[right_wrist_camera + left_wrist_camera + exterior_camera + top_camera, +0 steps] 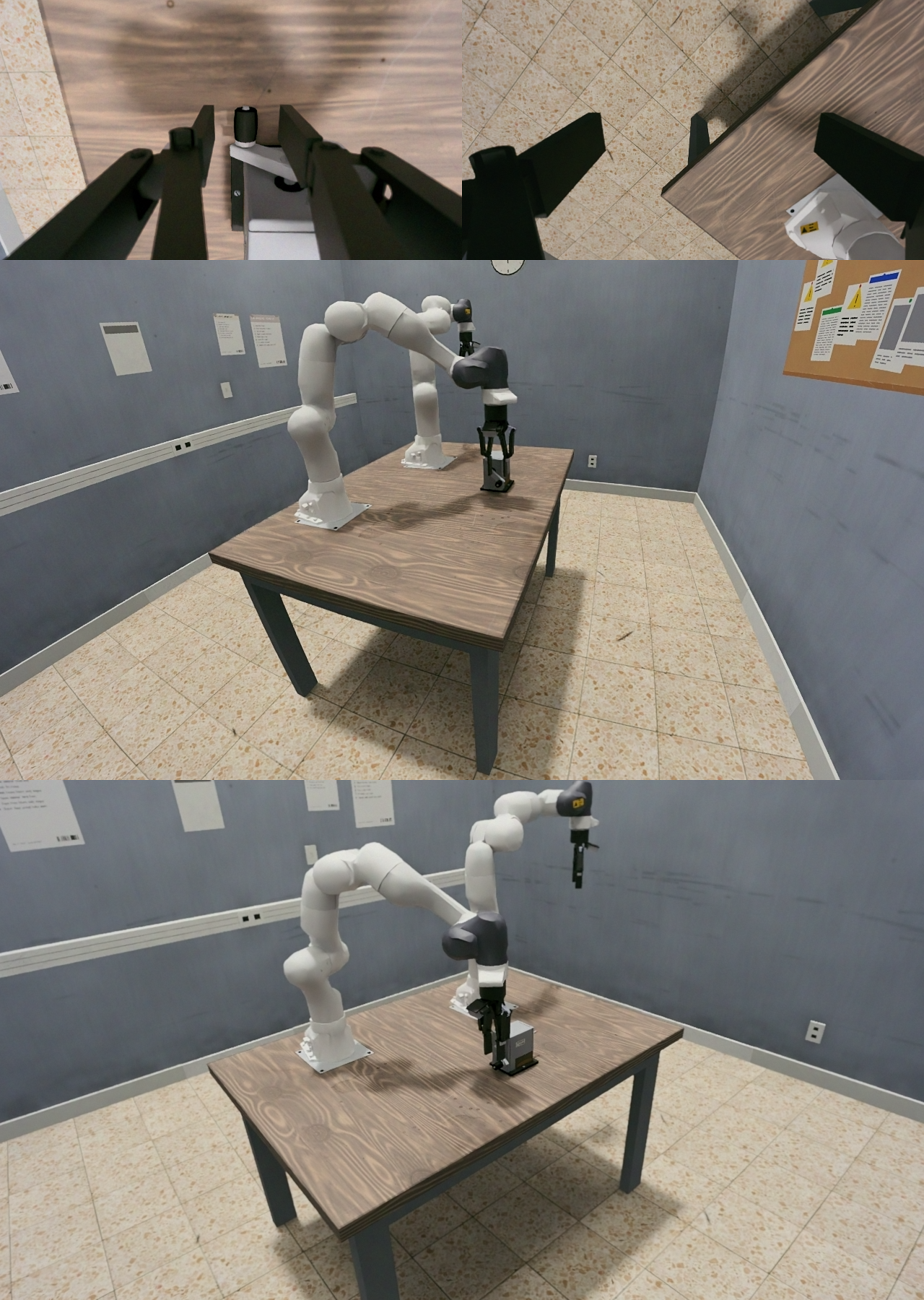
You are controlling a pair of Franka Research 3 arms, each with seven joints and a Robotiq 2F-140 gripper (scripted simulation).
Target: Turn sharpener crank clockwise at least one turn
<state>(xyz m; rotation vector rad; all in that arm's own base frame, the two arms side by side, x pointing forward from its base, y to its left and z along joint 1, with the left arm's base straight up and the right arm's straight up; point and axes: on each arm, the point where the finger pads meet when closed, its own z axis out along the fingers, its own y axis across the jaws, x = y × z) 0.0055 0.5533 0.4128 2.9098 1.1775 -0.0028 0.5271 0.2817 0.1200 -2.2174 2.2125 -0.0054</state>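
Observation:
The grey sharpener (522, 1041) (279, 211) stands on its black base on the table. Its pale crank arm (263, 162) slants from the hub to a black knob (496, 1064) (498, 484) (245, 126), low and on the tabletop's front-edge side of the hub. My right gripper (494, 1047) (497, 456) (246, 122) points down, partly open and empty, with its fingertips above the knob. In the right wrist view the knob shows in the gap, touching neither finger. My left gripper (577, 885) (466, 354) (709, 132) is wide open and empty, high up, far from the sharpener.
The wooden table (413, 1142) (388, 550) (751, 173) (144, 68) bears both arm bases near its wall side. The sharpener stands near the opposite long edge. The left wrist view shows a table corner, the floor (570, 72) and an arm base (817, 217).

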